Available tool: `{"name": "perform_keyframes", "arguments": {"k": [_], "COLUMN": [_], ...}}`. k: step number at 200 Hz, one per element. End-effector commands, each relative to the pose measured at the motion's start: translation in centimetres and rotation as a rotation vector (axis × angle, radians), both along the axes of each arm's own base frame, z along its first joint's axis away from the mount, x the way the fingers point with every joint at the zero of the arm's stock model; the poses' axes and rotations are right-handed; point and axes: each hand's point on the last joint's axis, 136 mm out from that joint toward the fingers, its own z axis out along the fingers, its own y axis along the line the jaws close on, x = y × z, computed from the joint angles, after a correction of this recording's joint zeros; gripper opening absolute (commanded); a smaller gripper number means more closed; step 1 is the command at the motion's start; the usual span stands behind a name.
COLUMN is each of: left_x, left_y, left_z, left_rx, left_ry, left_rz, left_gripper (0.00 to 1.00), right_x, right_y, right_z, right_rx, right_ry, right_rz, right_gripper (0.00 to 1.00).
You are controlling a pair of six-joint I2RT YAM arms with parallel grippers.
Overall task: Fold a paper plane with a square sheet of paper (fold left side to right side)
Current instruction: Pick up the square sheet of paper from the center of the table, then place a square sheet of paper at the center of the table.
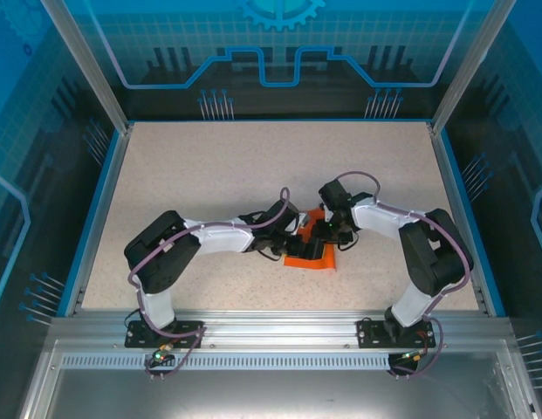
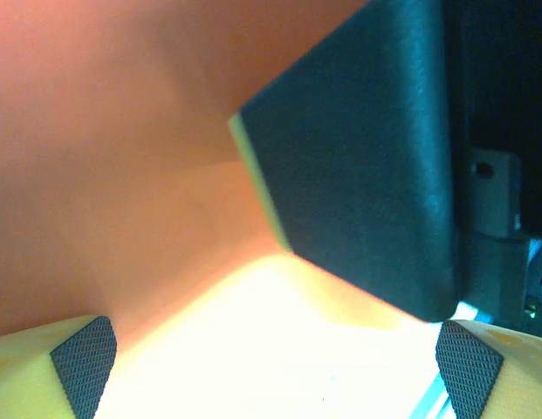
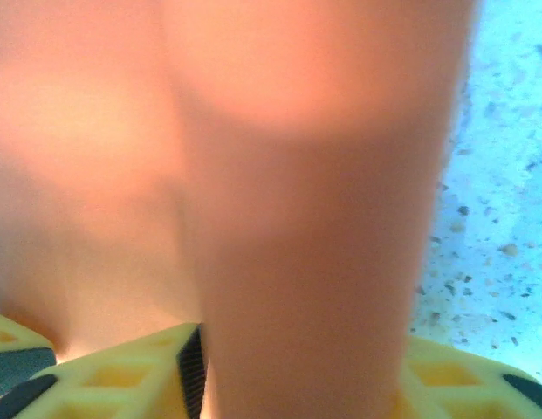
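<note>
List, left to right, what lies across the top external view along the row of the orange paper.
Left blue table rim, left arm, orange paper, right arm, right blue table rim.

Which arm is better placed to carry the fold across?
Right, probably. The right gripper has its jaws either side of a raised fold of the paper; the left gripper sits wide open over the paper, gripping nothing.
</note>
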Motion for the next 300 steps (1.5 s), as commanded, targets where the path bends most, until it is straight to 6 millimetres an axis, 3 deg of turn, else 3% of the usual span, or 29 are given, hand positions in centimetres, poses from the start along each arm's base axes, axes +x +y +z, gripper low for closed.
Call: {"name": "perform_keyframes", "arguments": {"k": [1,27,50,85,121,164,188,195,227,266,300], "left_x": [0.5,1.9,2.7,3.4,2.6,0.5,-0.1,-0.1,-0.3,-0.7,-0.7], "left_y": [0.7,3.9,7.0,10.6,11.0,10.0,9.6,9.5,9.1,8.7,8.9], "left_z": [3.7,7.2,9.1,12.4,18.6,25.5,27.4,27.7,28.1,28.1,27.1], "left_rx": [-0.068,-0.13,-0.181,-0.281,-0.411,-0.56,-0.61,-0.619,-0.639,-0.668,-0.637], "left_ry": [-0.058,-0.109,-0.119,-0.151,-0.291,-0.435,-0.456,-0.457,-0.447,-0.43,-0.417], "left_rz": [0.028,0.113,0.18,0.238,0.153,-0.007,-0.058,-0.066,-0.092,-0.123,-0.103], "left_gripper": [0.99,0.98,0.99,0.98,0.98,0.99,0.98,0.97,0.86,0.55,0.14], "right_x": [0.0,0.3,1.1,1.0,-1.0,-3.9,-5.0,-5.2,-5.7,-5.5,-5.1], "right_y": [0.9,1.4,2.1,2.9,3.3,4.3,4.8,4.9,5.4,6.1,6.1], "right_z": [1.5,3.0,6.2,13.8,22.1,28.4,29.4,30.7,31.1,30.0,29.3], "right_rx": [0.098,0.26,0.457,0.693,0.818,0.936,0.954,0.962,0.979,0.98,0.952], "right_ry": [-0.03,-0.099,-0.212,-0.45,-0.666,-0.723,-0.712,-0.733,-0.719,-0.662,-0.651], "right_rz": [0.023,0.027,0.047,0.163,0.309,0.484,0.533,0.554,0.579,0.575,0.55], "right_gripper": [0.37,0.28,0.22,0.2,0.2,0.21,0.21,0.21,0.21,0.22,0.29]}}
